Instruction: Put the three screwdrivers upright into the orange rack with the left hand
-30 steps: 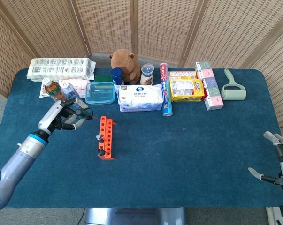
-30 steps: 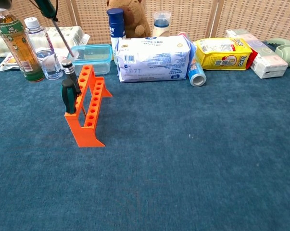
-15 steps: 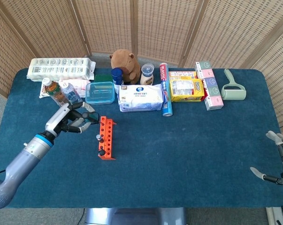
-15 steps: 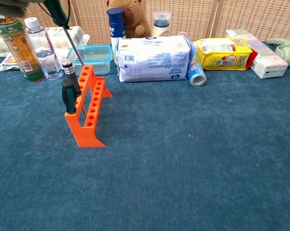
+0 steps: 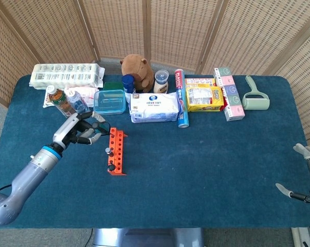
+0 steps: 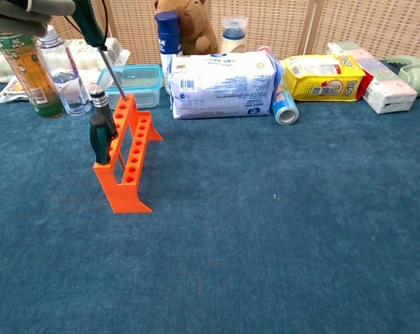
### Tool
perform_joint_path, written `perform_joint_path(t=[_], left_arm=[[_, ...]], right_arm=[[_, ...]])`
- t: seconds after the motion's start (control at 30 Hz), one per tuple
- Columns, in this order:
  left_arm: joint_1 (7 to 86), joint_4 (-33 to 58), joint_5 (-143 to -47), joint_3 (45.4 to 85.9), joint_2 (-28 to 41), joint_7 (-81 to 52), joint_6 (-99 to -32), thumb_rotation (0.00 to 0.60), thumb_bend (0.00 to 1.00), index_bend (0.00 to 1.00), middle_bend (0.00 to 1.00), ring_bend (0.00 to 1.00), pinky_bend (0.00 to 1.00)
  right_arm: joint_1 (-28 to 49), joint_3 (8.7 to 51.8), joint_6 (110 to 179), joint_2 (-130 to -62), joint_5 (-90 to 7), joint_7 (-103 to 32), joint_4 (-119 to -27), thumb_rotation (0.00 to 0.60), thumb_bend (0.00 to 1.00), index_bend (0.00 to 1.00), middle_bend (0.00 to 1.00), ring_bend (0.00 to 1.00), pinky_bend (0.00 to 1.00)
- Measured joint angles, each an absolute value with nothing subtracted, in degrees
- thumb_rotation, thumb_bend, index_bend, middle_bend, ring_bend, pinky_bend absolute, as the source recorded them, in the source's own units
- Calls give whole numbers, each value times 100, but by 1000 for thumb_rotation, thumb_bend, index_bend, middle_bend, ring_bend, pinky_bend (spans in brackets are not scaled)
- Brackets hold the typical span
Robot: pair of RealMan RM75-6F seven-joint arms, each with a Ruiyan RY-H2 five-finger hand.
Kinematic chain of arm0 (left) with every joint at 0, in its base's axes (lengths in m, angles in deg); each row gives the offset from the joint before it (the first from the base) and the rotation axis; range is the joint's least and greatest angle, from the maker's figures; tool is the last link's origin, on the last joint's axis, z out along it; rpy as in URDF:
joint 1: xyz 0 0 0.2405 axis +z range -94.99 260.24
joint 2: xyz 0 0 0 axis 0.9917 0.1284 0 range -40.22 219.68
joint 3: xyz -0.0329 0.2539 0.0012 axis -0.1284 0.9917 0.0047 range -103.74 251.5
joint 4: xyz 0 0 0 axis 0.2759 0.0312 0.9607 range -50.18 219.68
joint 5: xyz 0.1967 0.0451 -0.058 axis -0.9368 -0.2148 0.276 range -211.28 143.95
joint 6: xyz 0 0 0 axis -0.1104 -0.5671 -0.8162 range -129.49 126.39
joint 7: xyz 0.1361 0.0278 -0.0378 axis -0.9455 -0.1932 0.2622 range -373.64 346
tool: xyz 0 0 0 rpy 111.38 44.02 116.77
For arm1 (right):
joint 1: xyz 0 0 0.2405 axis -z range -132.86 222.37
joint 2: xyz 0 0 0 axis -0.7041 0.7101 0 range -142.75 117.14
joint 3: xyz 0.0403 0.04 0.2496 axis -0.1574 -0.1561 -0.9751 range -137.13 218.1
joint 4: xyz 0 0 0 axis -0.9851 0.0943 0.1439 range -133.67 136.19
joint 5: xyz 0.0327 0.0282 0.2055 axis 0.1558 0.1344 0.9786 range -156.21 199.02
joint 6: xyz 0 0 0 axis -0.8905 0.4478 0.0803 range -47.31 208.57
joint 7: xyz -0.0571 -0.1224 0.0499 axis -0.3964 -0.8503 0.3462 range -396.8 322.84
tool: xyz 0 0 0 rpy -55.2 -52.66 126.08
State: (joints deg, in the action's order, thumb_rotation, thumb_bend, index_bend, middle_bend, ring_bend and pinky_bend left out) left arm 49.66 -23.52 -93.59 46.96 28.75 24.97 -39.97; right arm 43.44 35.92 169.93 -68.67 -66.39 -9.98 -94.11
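Surface (image 5: 196, 170): blue cloth covering it, wicker screen (image 5: 165, 25) standing behind the far edge.

Along the far edge, a row of goods is sitting: egg carton (image 5: 67, 75) at the far left corner, white wipes pack (image 5: 155, 107) near the middle, yellow packet (image 5: 203, 98) to its right, green lint roller (image 5: 255, 98) toward the far right corner. Brown plush toy (image 5: 138, 72) is sitting behind the wipes. Clear lidded box (image 5: 110, 101) is lying left of the wipes, two bottles (image 6: 35, 66) standing left of that.

Left hand (image 5: 81, 131): hovering left of centre, just beside the far end of the orange rack (image 5: 116, 151). Its fingers (image 6: 28, 10) are clamping a green-handled screwdriver (image 6: 102, 49), held tilted, shaft pointing down toward the rack. In the chest view the tip is sitting at the rack's far end; whether it is in a hole, cannot tell.

Orange rack: standing left of centre, long axis running near to far. Two screwdrivers are standing upright in it, a green-handled one (image 6: 98, 138) toward the near end and a black-handled one (image 6: 99, 101) just behind it.

Right hand (image 5: 304, 177): showing only partly at the near right corner, fingers spread apart, holding nothing.
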Motion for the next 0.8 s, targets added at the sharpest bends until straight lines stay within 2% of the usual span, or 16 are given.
perform_joint_path(t=[0.33,0.8], left_arm=[[4774,-2171,-9118,4816,2709,2446,-4033,600,493,577,943,976,950],[4751,-2297,-9125,4865,2808,2500,-4071,600,494,578,943,976,950]], right_arm=[[4356,3579,17004,-6857,-6621,-967,-9403,600,44,68,169,87,23],[4363,3578,17012,-6848,-6635,-944,-9400,600,44,67,169,87,23]])
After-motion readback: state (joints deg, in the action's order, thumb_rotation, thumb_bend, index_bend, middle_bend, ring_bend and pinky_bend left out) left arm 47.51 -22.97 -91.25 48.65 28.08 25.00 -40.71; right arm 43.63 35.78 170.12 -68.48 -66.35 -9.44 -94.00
